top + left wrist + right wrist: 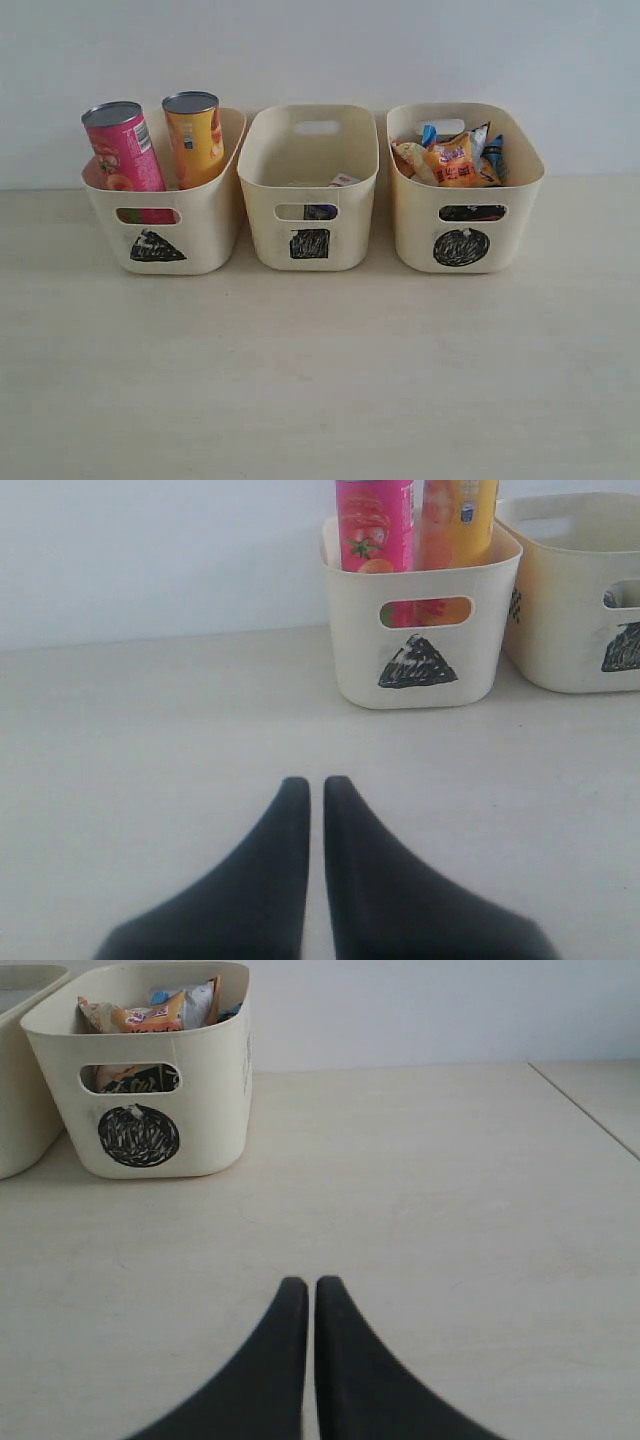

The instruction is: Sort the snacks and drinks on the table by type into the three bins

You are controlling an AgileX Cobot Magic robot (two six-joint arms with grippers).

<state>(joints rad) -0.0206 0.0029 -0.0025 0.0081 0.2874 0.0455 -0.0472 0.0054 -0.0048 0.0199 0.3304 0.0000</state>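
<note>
Exterior view. You see three cream bins in a row on the pale table, close to the wall.
- The triangle bin stands on the left. It holds the pink tube and the yellow-orange tube, both leaning and rising above the rim.
- The square bin stands in the middle. A pale carton corner peeks up at its back, and a dark purple carton shows through the handle cut-out.
- The circle bin stands on the right. It is piled with crinkly bags: an orange-labelled bag on top, a blue-white bag beside it, and a dark bag behind the cut-out.
- Only this view lets you see into all three bins at once.

Left wrist view. Here you get the left gripper.
- Its black fingers are drawn together with only a sliver between them. They grip nothing and sit over bare table.
- The triangle bin stands well ahead with the lower parts of both tubes in it.
- An edge of the square bin is just beside it, and its contents are hidden from here.

Right wrist view. You see the right gripper.
- Its fingers are likewise pressed nearly together and empty, over bare table.
- The circle bin stands well ahead with the bags heaped inside.
- A seam crosses the table top, well apart from the bin. The other views do not show it.
</note>
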